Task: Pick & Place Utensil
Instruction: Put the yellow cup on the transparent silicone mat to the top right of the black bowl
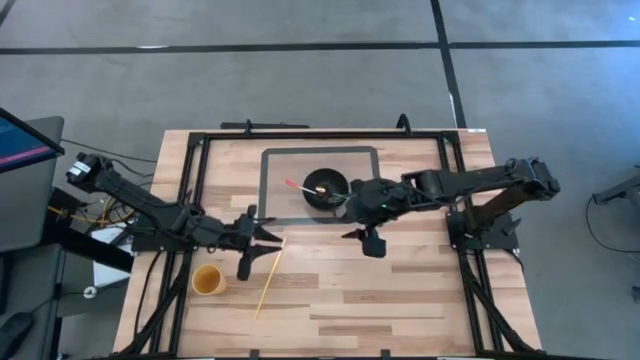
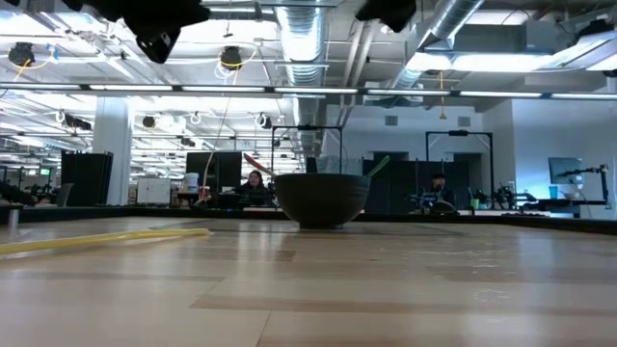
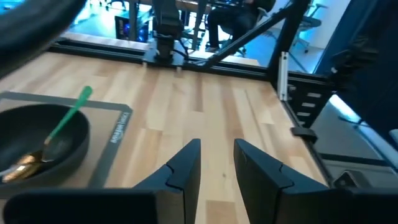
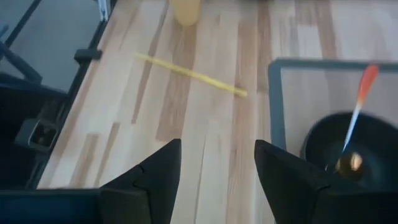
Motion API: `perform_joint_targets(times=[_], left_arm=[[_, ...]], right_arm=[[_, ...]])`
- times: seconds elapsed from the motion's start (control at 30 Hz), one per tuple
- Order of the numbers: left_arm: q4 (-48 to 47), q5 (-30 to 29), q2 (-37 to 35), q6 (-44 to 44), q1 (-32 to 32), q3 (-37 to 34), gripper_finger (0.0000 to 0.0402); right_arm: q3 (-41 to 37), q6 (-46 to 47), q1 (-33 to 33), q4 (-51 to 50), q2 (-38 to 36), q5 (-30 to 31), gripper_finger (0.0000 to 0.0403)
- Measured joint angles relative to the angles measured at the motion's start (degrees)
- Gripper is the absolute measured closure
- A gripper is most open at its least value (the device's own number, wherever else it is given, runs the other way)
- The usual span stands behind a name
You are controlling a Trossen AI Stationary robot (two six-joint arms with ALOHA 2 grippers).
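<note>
A black bowl (image 1: 325, 187) stands on a grey mat (image 1: 280, 165) at the table's far middle. An orange-handled utensil (image 4: 359, 106) and a green-handled utensil (image 3: 69, 117) lean in it, their handles over its rim. A yellow stick (image 1: 268, 275) lies flat on the wood, left of centre. My left gripper (image 1: 274, 236) hangs open and empty high above the stick's far end, to the near left of the bowl. My right gripper (image 1: 345, 208) hangs open and empty high above the table, to the near right of the bowl.
A yellow cup (image 1: 208, 280) stands near the left edge, beside the stick. Black frame rails (image 1: 190, 200) run along the table's left, right and far sides. Bare wood (image 1: 400, 300) lies toward the near edge. In the low view, people sit in the room behind the bowl (image 2: 323, 198).
</note>
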Motion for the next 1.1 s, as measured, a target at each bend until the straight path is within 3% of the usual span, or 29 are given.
perform_joint_targets(times=[0.17, 0.43, 0.6, 0.87, 1.1], left_arm=[[-0.01, -0.04, -0.01, -1.37, -0.48, 0.00, 0.0304], [0.00, -2.24, -0.61, -6.72, 2.55, 0.02, 0.0308], [-2.93, -2.22, -0.61, -5.57, 3.39, 2.13, 0.0318], [-18.97, -3.13, 1.87, -2.82, 3.27, 12.78, 0.0323], [-44.58, -3.77, 8.82, -6.36, 3.27, 25.96, 0.0323]], right_arm=[[-7.66, 0.09, -0.33, 4.19, -5.19, -0.09, 0.0206], [-21.14, -2.56, -3.30, 22.36, -15.38, 0.73, 0.0204], [-23.27, -2.57, -5.48, 28.54, -15.91, 0.75, 0.0207], [-23.11, -2.57, -6.02, 38.77, -13.27, 0.77, 0.0204], [-23.25, -2.59, -6.02, 42.10, -9.16, 0.75, 0.0208]])
